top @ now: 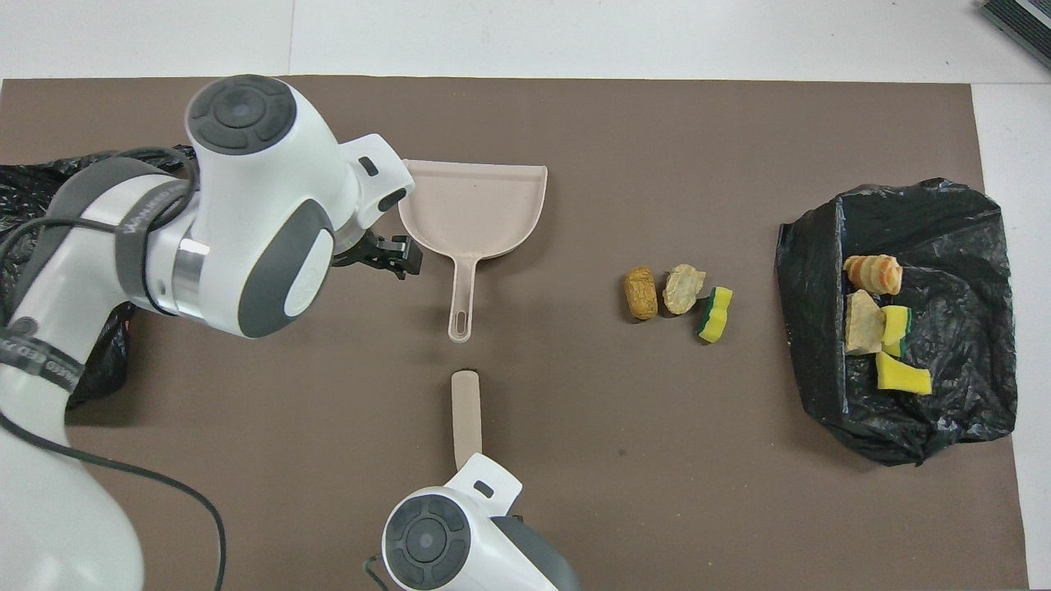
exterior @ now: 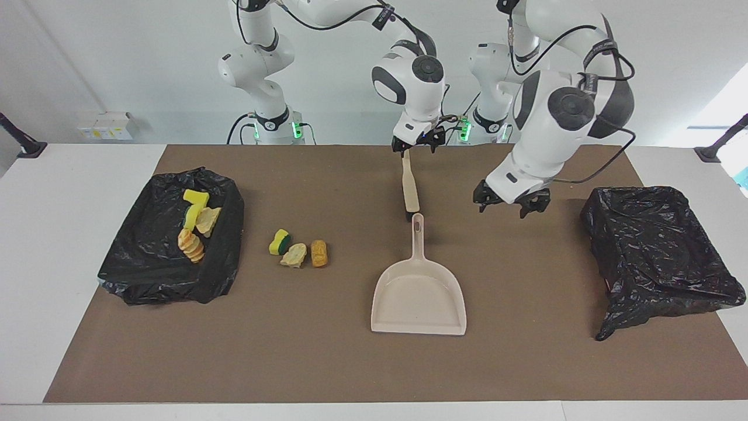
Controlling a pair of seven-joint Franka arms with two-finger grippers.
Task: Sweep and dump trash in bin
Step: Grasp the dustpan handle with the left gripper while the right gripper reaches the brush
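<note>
Over the mat [exterior: 292, 356], beside the dustpan [exterior: 418, 301] handle, the left gripper [exterior: 513, 206] hangs with its jaws wide apart and nothing in them. The right gripper [exterior: 416, 145] sits at the top end of a beige stick [exterior: 411, 188] slanting down toward that handle, and I honestly can't tell if it's gripping it. As for the trash [exterior: 298, 250], three scraps lie on the mat between the dustpan and the black-bagged bin [exterior: 146, 278] at the right arm's end, and four more are already in that bin.

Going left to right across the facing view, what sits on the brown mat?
Bin with scraps → three loose scraps → brush handle and dustpan, overlapping in order → empty bin.
</note>
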